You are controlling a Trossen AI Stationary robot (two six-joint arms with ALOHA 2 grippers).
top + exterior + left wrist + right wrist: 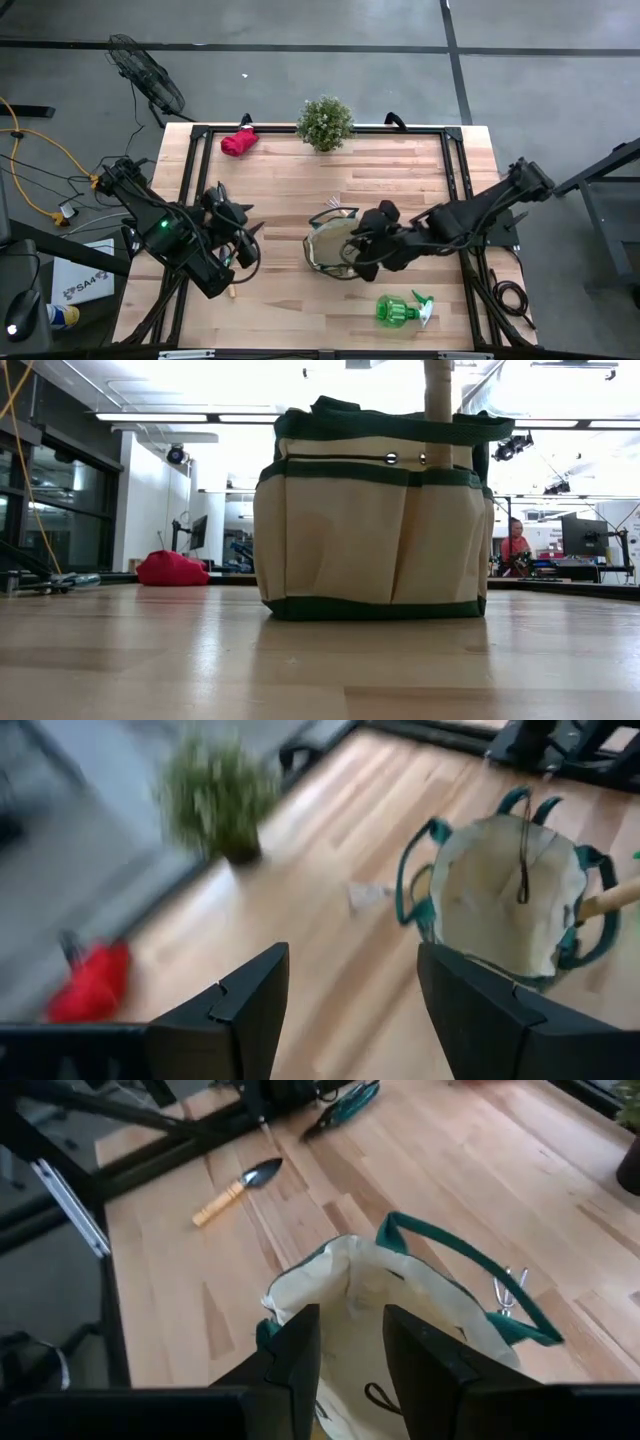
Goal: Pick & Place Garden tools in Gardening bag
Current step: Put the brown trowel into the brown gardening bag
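The tan gardening bag [325, 248] with green trim stands upright on the table's middle. A wooden tool handle [437, 390] sticks up out of it and rests against its rim [610, 900]. My right gripper [350, 1325] hangs just above the bag's mouth, open a little, with nothing between its fingers. My left gripper [350, 960] is open, raised over the table's left part and pointing toward the bag. A trowel [235, 1188] and the shears [345, 1108] lie flat near the left arm. The red glove bundle [238, 142] lies at the far left. The green spray bottle [400, 310] lies near the front edge.
A small bushy potted plant [325, 122] stands at the far edge's middle. Black frame rails [455, 180] run along the table's sides. Bare wood lies between the bag and the left arm. A person sits in the room beyond the table [515, 550].
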